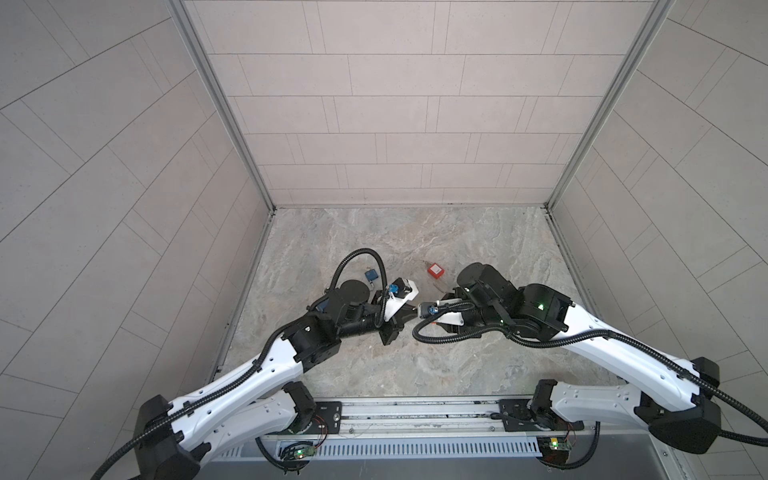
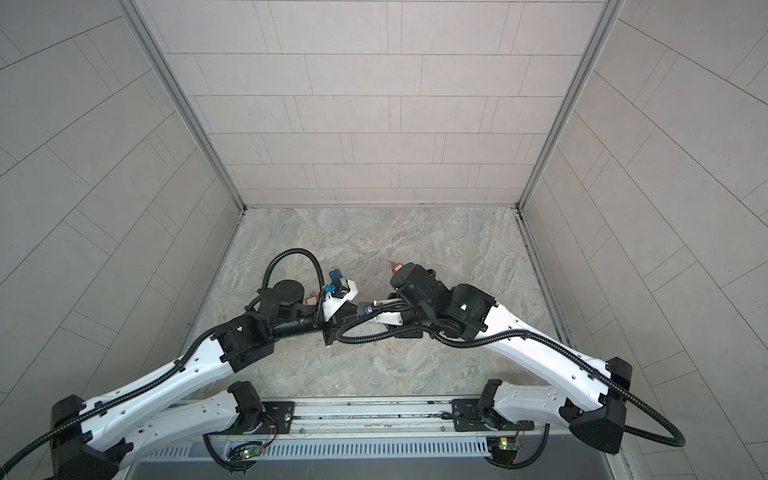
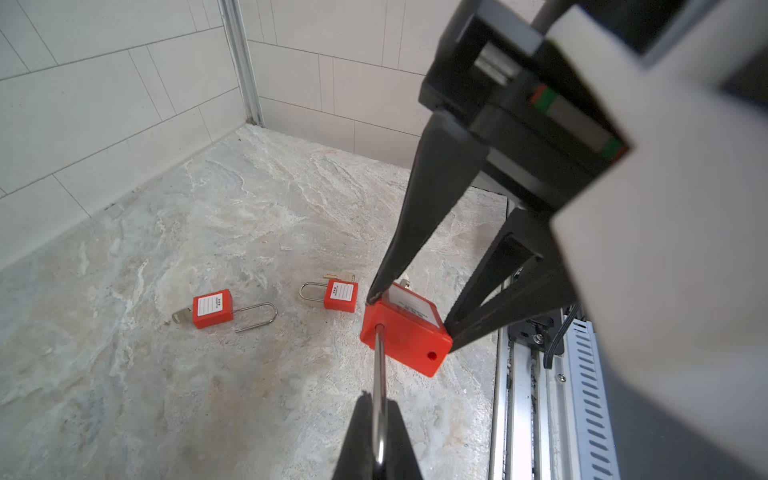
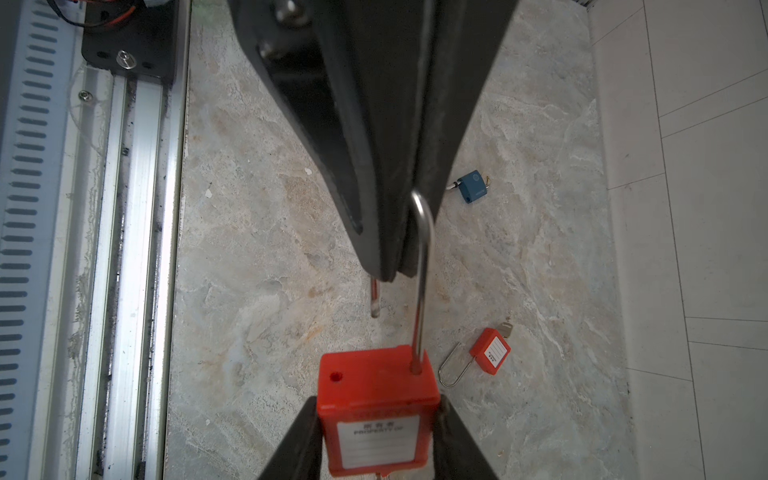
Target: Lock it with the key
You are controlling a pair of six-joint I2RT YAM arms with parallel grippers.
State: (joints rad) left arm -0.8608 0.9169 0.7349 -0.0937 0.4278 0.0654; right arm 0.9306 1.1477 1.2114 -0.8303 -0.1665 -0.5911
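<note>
A red padlock [image 4: 376, 407] with a white label hangs above the floor, and my right gripper [image 4: 378, 401] is shut on the two sides of its body. Its long steel shackle [image 4: 422, 291] stands open, with one leg in the body and the free end out of its hole. My left gripper [image 3: 379, 401] is shut on the shackle [image 3: 379, 365] near its bend. In the left wrist view the padlock [image 3: 405, 332] sits between the right fingers [image 3: 419, 216]. A small metal bit, likely the key [image 3: 404, 284], peeks out at the body's far end.
On the marble floor lie a red padlock [image 3: 212, 309] with an open shackle and a key in it, another red padlock [image 3: 340, 295] and a blue padlock [image 4: 471, 186]. In a top view the blue padlock [image 1: 371, 274] and a red padlock [image 1: 435, 270] lie behind the arms. A metal rail [image 4: 133, 249] runs along the front edge.
</note>
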